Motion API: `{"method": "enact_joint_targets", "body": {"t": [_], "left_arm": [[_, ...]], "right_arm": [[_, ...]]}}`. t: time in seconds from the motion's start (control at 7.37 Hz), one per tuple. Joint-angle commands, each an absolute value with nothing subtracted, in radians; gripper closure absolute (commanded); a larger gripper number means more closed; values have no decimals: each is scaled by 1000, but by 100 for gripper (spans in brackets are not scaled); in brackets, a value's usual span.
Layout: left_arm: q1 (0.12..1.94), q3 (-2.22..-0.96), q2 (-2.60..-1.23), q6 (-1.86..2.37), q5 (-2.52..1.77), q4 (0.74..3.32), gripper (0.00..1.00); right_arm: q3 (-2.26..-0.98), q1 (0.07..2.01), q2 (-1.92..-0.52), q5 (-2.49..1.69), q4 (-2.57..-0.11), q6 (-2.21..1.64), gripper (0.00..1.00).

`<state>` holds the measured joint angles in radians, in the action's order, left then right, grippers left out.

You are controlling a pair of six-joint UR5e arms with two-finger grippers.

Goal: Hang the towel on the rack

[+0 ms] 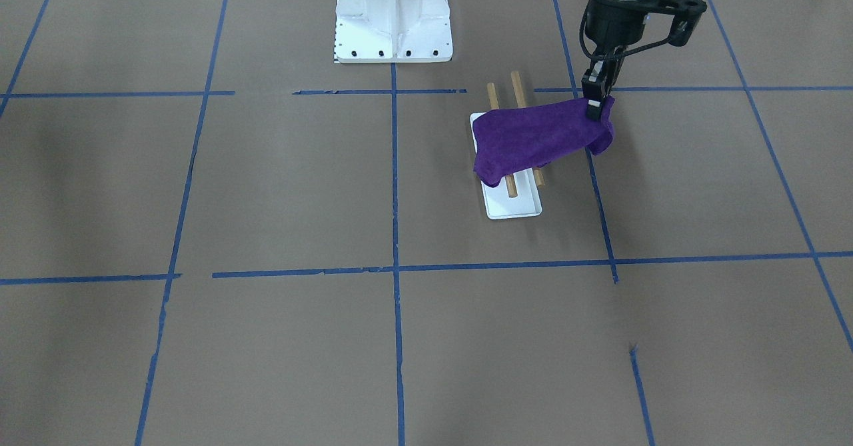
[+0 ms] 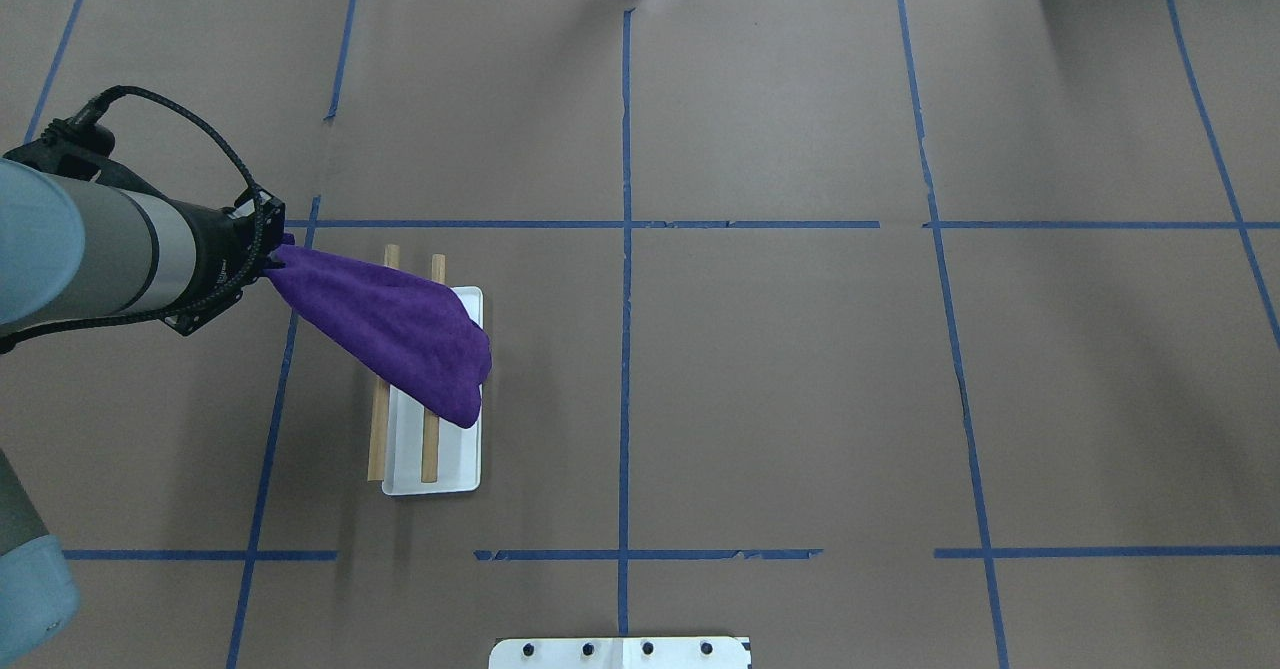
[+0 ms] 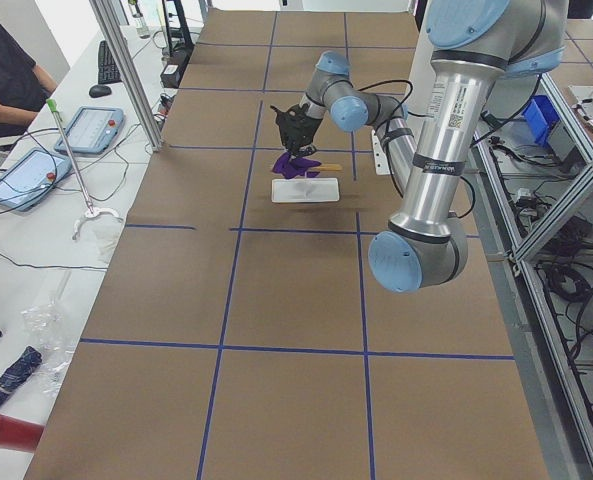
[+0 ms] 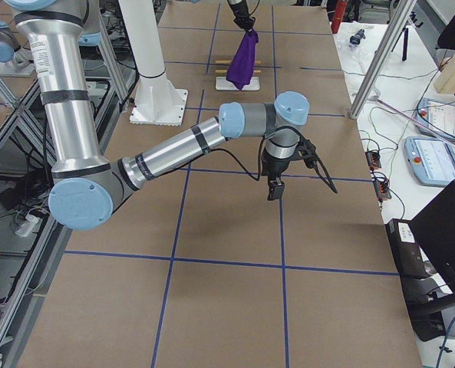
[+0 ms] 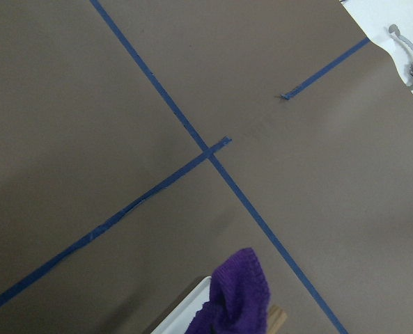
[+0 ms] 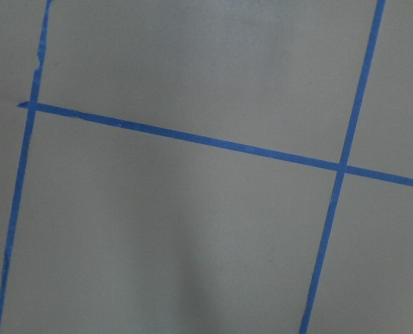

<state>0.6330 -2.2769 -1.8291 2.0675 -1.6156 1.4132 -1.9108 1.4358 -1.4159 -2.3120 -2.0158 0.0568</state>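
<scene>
A purple towel (image 1: pixel 540 136) lies across the two wooden dowel rods (image 1: pixel 516 89) of the rack. One end hangs down over the rack's white tray base (image 1: pixel 513 207). My left gripper (image 1: pixel 595 105) is shut on the towel's other end and holds it raised just beside the rack. The overhead view shows the towel (image 2: pixel 400 324) stretched from the left gripper (image 2: pixel 272 261) diagonally over both rods to the base (image 2: pixel 440 474). The left wrist view shows a fold of towel (image 5: pixel 235 299). My right gripper (image 4: pixel 273 190) shows only in the exterior right view, far from the rack over bare table. I cannot tell if it is open or shut.
The white bolted robot pedestal (image 1: pixel 393 19) stands behind the rack. Blue tape lines (image 2: pixel 626 249) cross the brown table. A person (image 3: pixel 1 70) and tablets (image 3: pixel 88 128) are at a side desk beyond the table edge.
</scene>
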Motion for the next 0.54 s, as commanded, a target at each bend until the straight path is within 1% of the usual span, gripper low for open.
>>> {"method": "enact_joint_targets", "body": {"t": [0.0,0.41], "left_arm": [[605,-2263,-1833,2068,-1621,1419,100],[526,-2200,-1833,2068,-1621,1419,100]], "right_arm": [[-1910,1436,-1422,-2315,-2016,57,0],[-1910,1437,-1422,-2316,-2016,57,0]]}}
